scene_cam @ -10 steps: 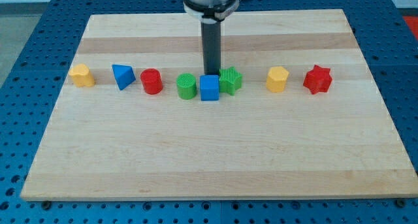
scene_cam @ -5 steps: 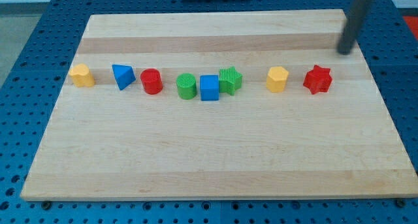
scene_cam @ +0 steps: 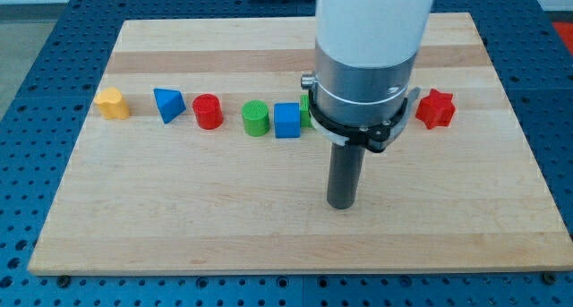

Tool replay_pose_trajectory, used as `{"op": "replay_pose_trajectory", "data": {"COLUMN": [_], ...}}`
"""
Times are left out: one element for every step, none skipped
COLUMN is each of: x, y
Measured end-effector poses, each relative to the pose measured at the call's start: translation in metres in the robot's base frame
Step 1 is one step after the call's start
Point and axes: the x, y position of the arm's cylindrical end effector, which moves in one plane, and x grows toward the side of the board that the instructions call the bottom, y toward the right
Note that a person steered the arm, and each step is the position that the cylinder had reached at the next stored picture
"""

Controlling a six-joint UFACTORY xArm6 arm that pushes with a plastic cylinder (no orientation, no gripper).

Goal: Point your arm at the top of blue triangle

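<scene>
Your blue triangle (scene_cam: 167, 103) sits upper left on the wooden board (scene_cam: 179, 217), btwn the yellow block (scene_cam: 112, 103) and red cylinder (scene_cam: 208, 111). My tip (scene_cam: 341, 203) is a bare rod w/ nothing to open or close, down in lower centre-right, well apart from it. Green cylinder (scene_cam: 255, 118) and blue cube (scene_cam: 286, 120) lie between. The arm body partly hides the green block right of the cube; red star (scene_cam: 436, 108) shows at right.

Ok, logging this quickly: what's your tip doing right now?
My tip: touching no block, below the row, far right of the blue triangle.
</scene>
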Motion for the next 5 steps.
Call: {"op": "replay_pose_trajectory", "data": {"x": [0.009, -0.015, -0.067, -0.135, -0.217], "y": [0.094, 0.203, 0.292, 0.291, 0.231]}}
